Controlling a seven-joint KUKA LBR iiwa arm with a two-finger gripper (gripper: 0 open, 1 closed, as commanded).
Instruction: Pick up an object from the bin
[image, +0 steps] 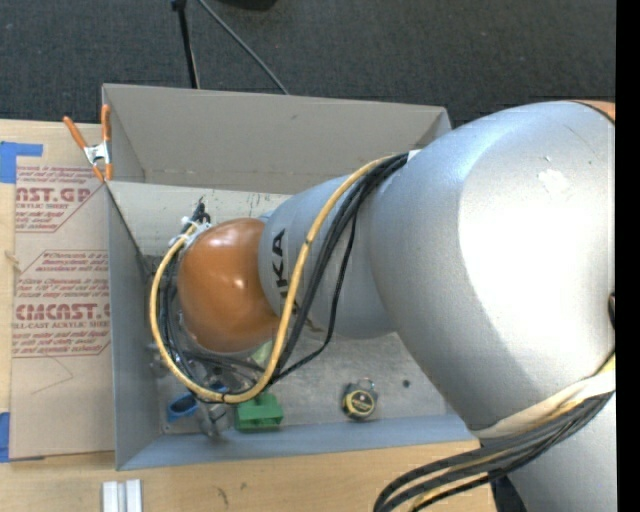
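Note:
My gripper (200, 372) shows as a dark body under the arm's orange dome, low over the bin's front left corner. Right below it lies a green block (258, 412) against the front wall. To that block's left are a small blue thing (181, 406) and a small grey metal piece (212, 421). A small round thing (359, 401), gold with a dark middle, lies further right on the bin floor.
The arm reaches in from the right and covers most of the bin's floor. Yellow and black cables loop round the dome, down to the green block. The bin's left and front walls are close to the gripper.

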